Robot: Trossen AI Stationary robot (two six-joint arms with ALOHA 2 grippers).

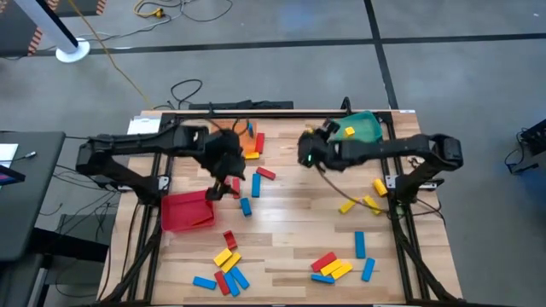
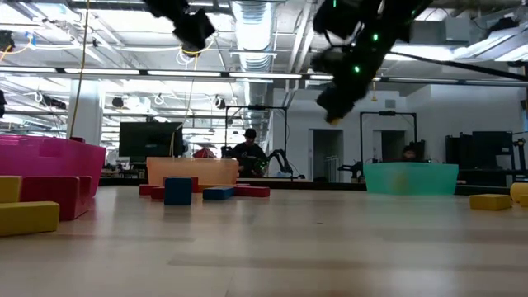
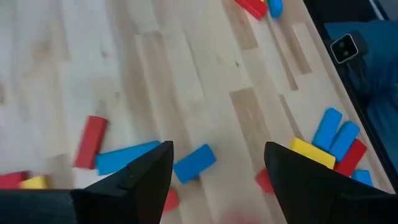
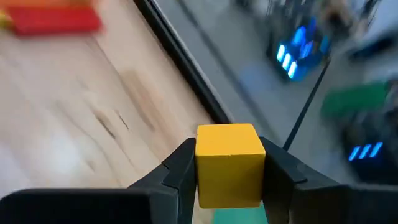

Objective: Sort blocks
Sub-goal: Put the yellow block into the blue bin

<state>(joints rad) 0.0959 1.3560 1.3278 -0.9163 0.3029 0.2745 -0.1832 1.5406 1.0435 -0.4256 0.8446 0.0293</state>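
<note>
**Right arm carries yellow block beside green bin; left gripper spread and empty near red bin**

While the right gripper (image 4: 229, 180) clamps a yellow block (image 4: 229, 163) between its two fingers, end face toward the wrist camera, it sits in the upper centre-right of the high view, just left of the green bin (image 1: 367, 126). The block fills the gap between the fingers completely. In the low view this arm hangs in the upper centre-right of the frame, well above the table, with the green bin below and to its right.

The left gripper (image 3: 217, 171) stands wide with nothing between its fingers. In the high view it is centre-left, just above and right of the red bin (image 1: 186, 211). Its wrist camera looks down on bare wood with a blue block (image 3: 194, 163) visible in the gap between the fingers, lying on the table, and a red block (image 3: 91, 141) off to the left.

Loose blocks on the table (image 1: 290, 222), high view:
- red and blue pieces at centre, near the left gripper
- yellow pieces at right, below the right arm
- mixed cluster at lower left
- mixed cluster at lower centre-right, with two blue pieces beside it

An orange bin (image 2: 192, 171) stands at the far edge, left of centre in the low view, with small blocks lying before it.
</note>
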